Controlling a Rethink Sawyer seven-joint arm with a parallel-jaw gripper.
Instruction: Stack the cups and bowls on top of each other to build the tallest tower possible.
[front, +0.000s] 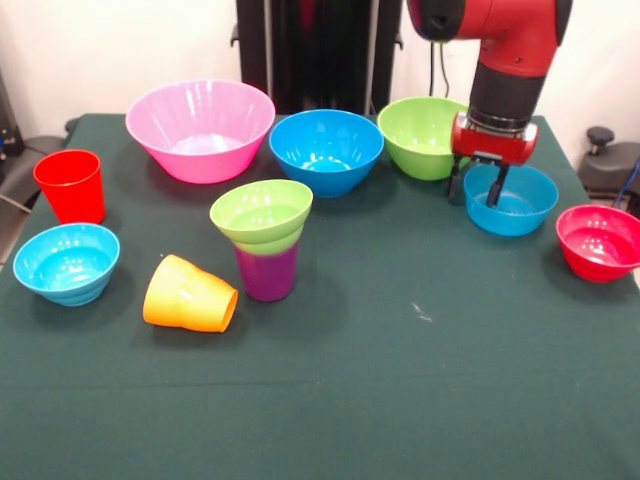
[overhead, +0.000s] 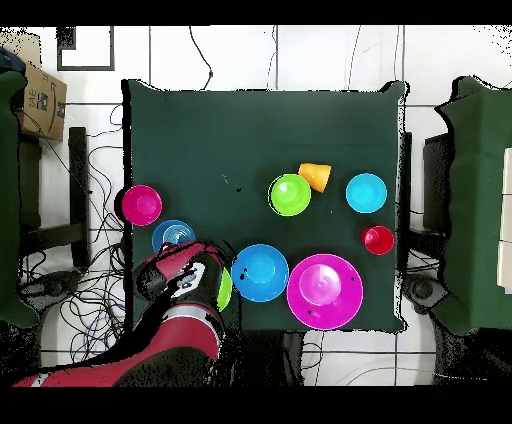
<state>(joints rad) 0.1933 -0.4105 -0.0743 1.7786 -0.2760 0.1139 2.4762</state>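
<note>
**Claw open at the small blue bowl**

The claw (front: 478, 186) hangs with fingers apart, one each side of the small blue bowl's (front: 515, 205) rim. A small lime green bowl (front: 262, 214) sits on the upright purple cup (front: 267, 272). The orange cup (front: 188, 295) lies tipped on the desk (front: 420, 380).

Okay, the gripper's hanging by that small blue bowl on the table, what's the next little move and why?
Probably lower straight down so the open gripper straddles the left rim of the small blue bowl. One finger already hangs over the bowl's inside and the other sits outside its rim; nothing is held yet.
</note>
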